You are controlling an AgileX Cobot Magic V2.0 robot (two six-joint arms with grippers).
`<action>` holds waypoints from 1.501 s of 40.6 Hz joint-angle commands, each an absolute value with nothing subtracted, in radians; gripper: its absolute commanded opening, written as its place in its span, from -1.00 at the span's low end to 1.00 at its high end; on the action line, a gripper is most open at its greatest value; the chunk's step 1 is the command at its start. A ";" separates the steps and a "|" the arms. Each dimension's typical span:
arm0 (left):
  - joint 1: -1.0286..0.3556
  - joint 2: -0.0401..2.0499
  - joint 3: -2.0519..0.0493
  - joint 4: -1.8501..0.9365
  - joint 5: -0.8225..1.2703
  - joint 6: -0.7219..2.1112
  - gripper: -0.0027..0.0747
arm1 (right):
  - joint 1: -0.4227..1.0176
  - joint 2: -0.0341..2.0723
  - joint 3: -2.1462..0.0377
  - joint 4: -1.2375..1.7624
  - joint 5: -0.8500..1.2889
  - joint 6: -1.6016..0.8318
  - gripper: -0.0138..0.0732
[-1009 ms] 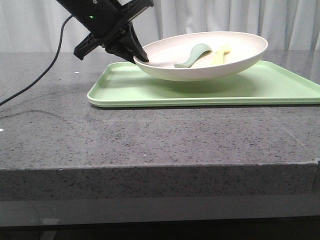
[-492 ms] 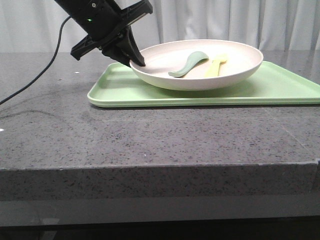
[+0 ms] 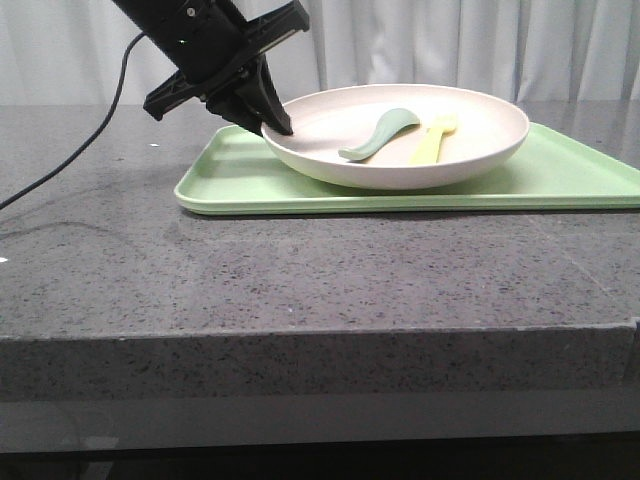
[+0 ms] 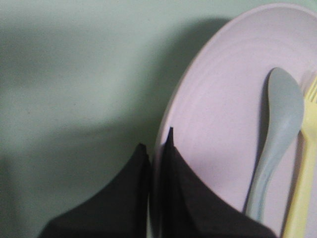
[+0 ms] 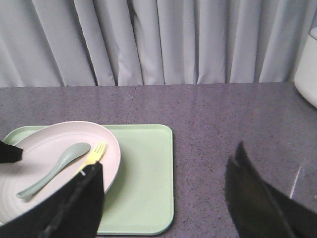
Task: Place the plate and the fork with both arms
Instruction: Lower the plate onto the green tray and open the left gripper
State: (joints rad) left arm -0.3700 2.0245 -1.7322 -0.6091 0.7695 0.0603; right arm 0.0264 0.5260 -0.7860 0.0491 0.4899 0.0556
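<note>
Pale pleated curtains (image 5: 158, 42) hang behind a speckled grey stone tabletop (image 3: 300, 290), which fills the front view out to its near edge. On it, toward the far right, lies a flat rectangular light green tray (image 3: 240, 185), its long side running along the table.

Held low at the tray, nearer its left end, is the plate (image 3: 480, 125), wide, shallow and off-white. A second ago it hung tilted above the tray with a clear shadow gap beneath it; half a second ago it was lower but still canted; now it is low at the tray, its right side still raised.

The left gripper (image 3: 280, 126) is clenched on the plate's left rim, one dark finger inside the rim and one outside, as the left wrist view shows (image 4: 156, 148). The arm has come down with the plate and has not let go.

The right gripper (image 5: 166, 171) hangs released, its fingers spread wide, above the tabletop to the right of the tray, holding nothing.

Inside the plate, a sage green spoon (image 3: 378, 133) lies beside the fork (image 3: 432, 140), pale yellow; the two have slid slightly as the plate came down.
</note>
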 commanded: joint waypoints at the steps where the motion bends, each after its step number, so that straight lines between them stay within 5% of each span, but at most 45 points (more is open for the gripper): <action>1: -0.380 1.962 -1.768 -0.655 0.726 0.044 -0.72 | 0.025 0.536 -0.821 0.040 0.401 0.044 0.54; 13: -0.380 1.962 -1.768 -0.653 0.726 0.044 -0.36 | 0.025 0.536 -0.821 0.040 0.401 0.044 0.54; 24: -0.380 1.962 -1.768 -0.651 0.745 0.044 0.35 | 0.025 0.536 -0.821 0.040 0.401 0.044 0.54; 33: -0.356 1.949 -1.768 -0.635 0.793 0.044 0.38 | 0.025 0.536 -0.821 0.040 0.402 0.044 0.54; 40: -0.338 1.910 -1.778 -0.625 0.826 0.079 0.17 | 0.025 0.536 -0.821 0.040 0.402 0.044 0.54; 55: -0.331 1.902 -1.960 -0.610 0.983 0.082 -0.98 | 0.025 0.536 -0.821 0.040 0.402 0.044 0.54; 61: -0.331 1.895 -1.983 -0.568 1.014 0.083 -0.98 | 0.025 0.536 -0.821 0.040 0.402 0.044 0.54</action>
State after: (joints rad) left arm -0.3330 1.9677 -1.9426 -0.5632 1.0303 0.0797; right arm 0.0264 0.5260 -0.7860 0.0491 0.4895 0.0556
